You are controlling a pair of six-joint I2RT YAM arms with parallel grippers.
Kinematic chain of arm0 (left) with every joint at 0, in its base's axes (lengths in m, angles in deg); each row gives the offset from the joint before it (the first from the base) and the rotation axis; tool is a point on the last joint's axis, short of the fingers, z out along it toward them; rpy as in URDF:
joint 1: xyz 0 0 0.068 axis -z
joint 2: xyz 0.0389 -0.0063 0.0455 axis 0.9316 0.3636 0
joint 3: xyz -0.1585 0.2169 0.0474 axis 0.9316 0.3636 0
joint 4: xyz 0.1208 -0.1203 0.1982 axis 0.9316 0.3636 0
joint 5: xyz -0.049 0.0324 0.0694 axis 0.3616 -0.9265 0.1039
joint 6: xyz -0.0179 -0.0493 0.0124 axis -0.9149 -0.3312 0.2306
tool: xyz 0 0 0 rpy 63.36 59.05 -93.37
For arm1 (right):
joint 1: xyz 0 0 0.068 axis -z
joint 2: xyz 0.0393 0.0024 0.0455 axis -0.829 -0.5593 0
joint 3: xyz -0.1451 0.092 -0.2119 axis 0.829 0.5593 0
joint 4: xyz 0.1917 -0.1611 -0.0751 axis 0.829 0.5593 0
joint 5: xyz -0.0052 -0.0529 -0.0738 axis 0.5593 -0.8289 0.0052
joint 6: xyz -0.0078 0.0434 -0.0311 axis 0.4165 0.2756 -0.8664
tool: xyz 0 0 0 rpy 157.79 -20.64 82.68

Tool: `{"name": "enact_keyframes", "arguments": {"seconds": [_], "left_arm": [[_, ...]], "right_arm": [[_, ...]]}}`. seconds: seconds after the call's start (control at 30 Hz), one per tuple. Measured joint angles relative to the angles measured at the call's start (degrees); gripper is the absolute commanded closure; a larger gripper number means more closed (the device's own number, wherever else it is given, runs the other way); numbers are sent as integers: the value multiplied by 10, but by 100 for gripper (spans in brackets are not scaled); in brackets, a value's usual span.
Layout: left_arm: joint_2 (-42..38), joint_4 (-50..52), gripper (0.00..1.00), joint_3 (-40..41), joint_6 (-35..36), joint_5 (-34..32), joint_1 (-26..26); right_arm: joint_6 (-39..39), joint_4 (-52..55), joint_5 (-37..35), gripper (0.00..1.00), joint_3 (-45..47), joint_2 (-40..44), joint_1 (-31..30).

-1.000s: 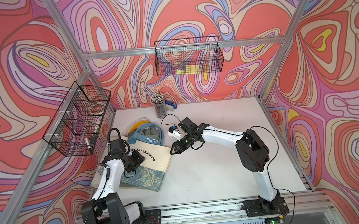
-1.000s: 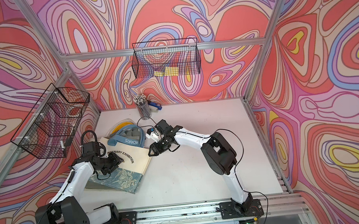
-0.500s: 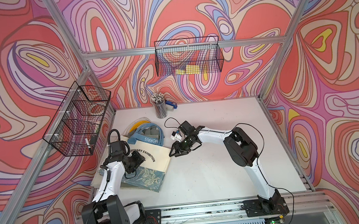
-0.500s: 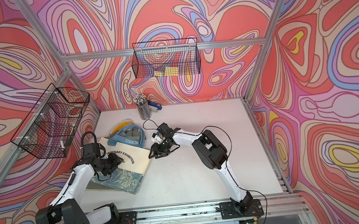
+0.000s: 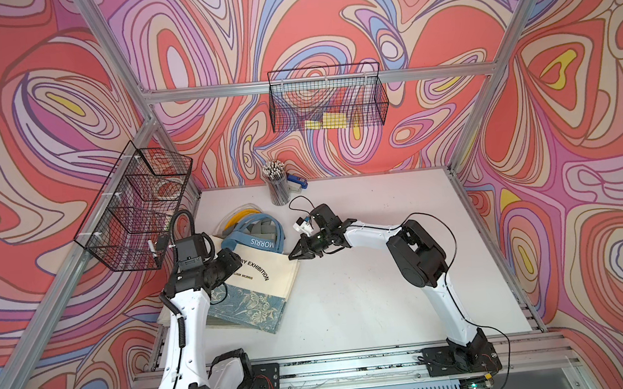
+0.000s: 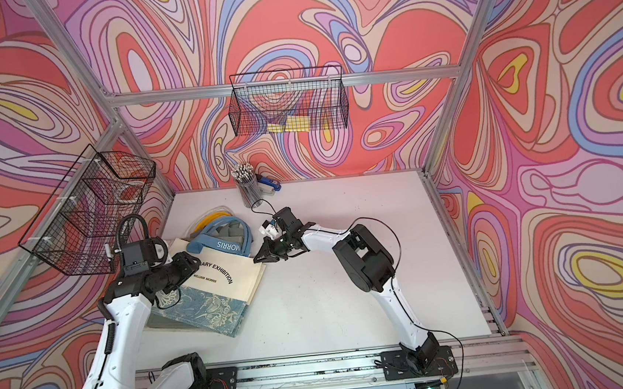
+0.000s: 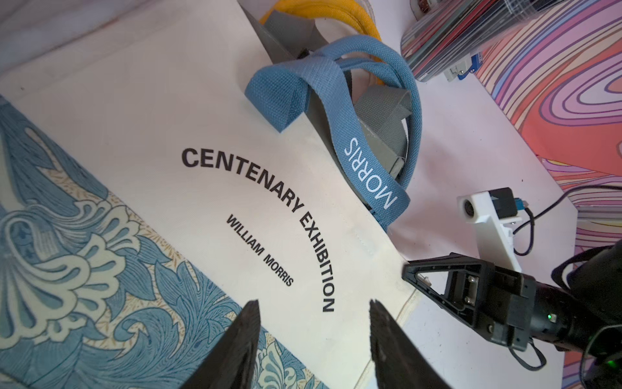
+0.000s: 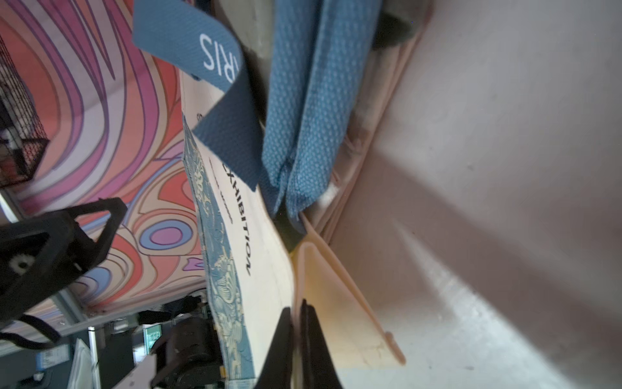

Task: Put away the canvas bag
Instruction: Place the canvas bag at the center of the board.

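The right hand (image 5: 295, 255) has slid in to the canvas bag (image 5: 271, 283) and pressed together on the corner of its cream top edge. The bag lies flat on the worktop (image 5: 368, 294), directly beneath the left hand (image 7: 313, 303), which hovers spread. Lifting and stowing it are all left to do.

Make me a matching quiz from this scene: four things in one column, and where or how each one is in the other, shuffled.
Things:
1. right gripper
2. left gripper
3. pencil cup
4. blue straps

States:
A. open, over the bag
B. upright near the back wall
C. shut on the bag's corner
D. lying looped at the bag's top

Pairs: 1-C, 2-A, 3-B, 4-D
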Motion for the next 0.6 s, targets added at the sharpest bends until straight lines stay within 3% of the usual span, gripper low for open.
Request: {"name": "enact_keyframes", "arguments": {"seconds": [0.1,0.4,0.6], "left_arm": [[-3,18,44,-7,13,-12,0],[-11,48,43,-12,41,-41,0],[36,13,46,20,17,-14,0]], "right_arm": [[-5,21,-1,100,-37,-9,0],[-81,136,-10,100,-277,-80,1],[-133,179,-41,91,-275,-110,8]]}}
